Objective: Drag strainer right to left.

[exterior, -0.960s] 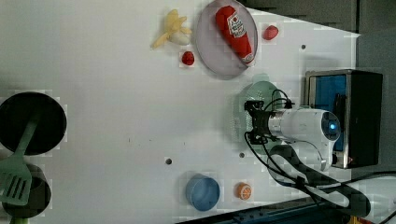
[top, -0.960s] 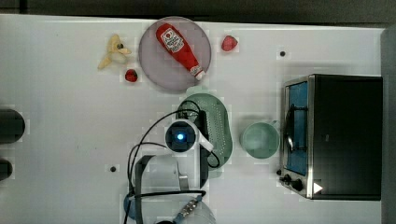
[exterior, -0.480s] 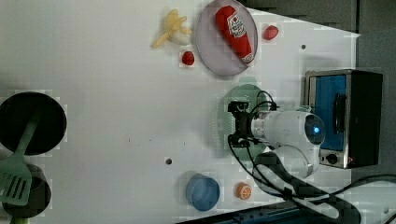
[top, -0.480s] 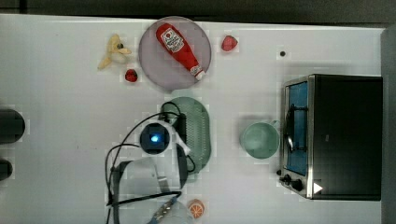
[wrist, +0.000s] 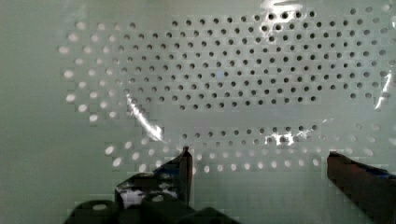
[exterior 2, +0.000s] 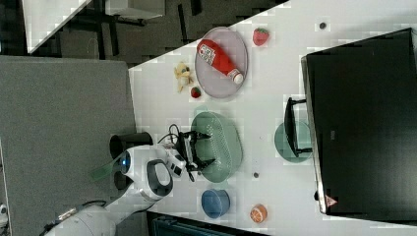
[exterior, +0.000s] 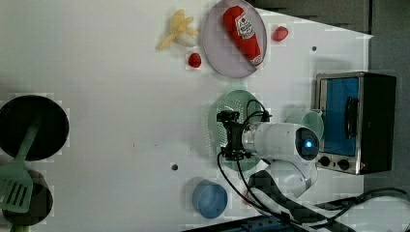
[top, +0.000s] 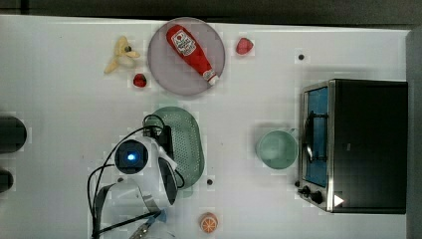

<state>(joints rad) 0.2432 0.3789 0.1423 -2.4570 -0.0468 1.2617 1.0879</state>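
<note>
Top view: the strainer [top: 186, 144] lies mid-worktop, nearer the near edge than the far one, below the plate [top: 186, 56], well apart from the bowl [top: 276, 149]. The gripper [top: 164, 139] sits inside its rim on the top view's left.

Left view: the jaws stand wide open, holding nothing. Keep them pressed low against the wall so it doesn't slip.

Right view: the blue cup [exterior 2: 215, 203] is near; drag straight, clear of it.

Wrist view: both fingers [wrist: 184, 170] hover over the holes.
</note>
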